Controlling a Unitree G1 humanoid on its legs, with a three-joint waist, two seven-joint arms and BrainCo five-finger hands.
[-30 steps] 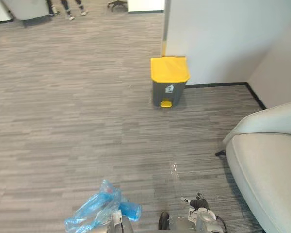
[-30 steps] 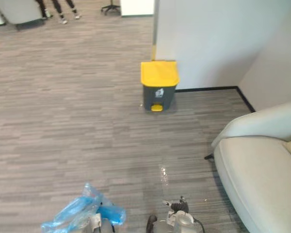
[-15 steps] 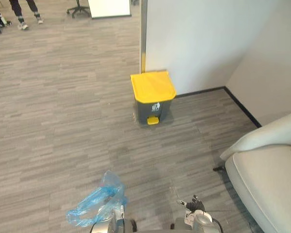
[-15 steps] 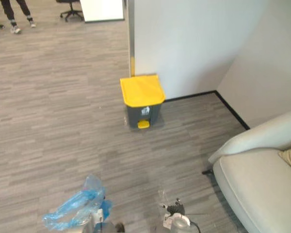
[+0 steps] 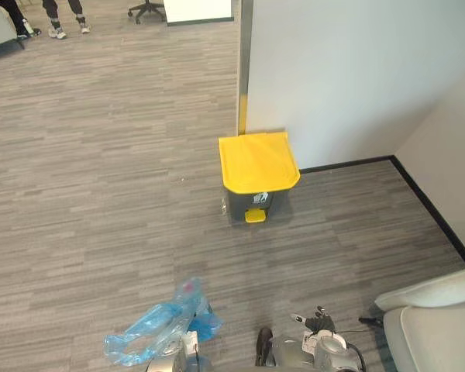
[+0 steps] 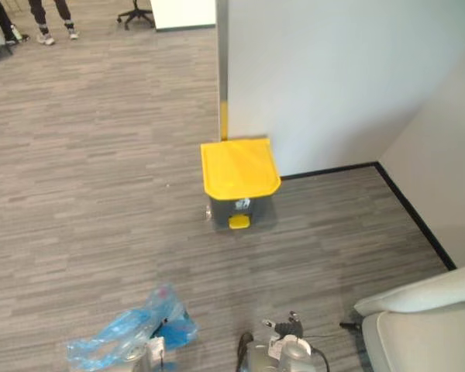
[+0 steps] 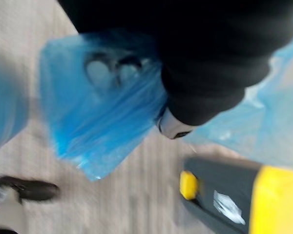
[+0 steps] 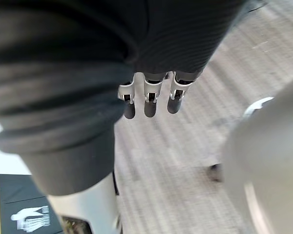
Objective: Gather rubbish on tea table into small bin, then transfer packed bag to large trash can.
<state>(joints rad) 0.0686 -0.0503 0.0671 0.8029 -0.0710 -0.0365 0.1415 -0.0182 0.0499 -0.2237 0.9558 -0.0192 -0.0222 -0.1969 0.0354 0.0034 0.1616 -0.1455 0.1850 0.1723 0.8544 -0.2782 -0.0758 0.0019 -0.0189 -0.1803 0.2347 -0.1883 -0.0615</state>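
Your left hand [image 5: 177, 358] sits low in the head view, on the near side of the large trash can [image 5: 257, 175] and off to its left, well apart from it. The blue bag [image 5: 158, 330] is bunched up against that hand. In the wrist view the blue film wraps close round the dark cover, so you cannot tell what grip the hand has on it. The bag is translucent and crumpled, and it hangs clear of the grey carpet [image 5: 101, 194].

Your right hand [image 8: 146, 100] is relaxed, with its fingers [image 8: 129, 103] pointing down at a slant and nothing in them. It is on the can's near side too, a little to the can's right.

The can stands against the white wall [image 5: 356, 70], right at the edge of the partition. Its body is dark grey. Its yellow lid [image 5: 259, 159] is down, and a yellow pedal [image 5: 255, 216] sticks out at the base on the side facing you. Both wrist views catch part of the dark body.

A pale sofa [image 5: 438, 325] lies to the can's right and nearer to you. Far beyond the can, to its left, you can see a person's legs [image 5: 62, 14] and the base of an office chair [image 5: 145, 9].
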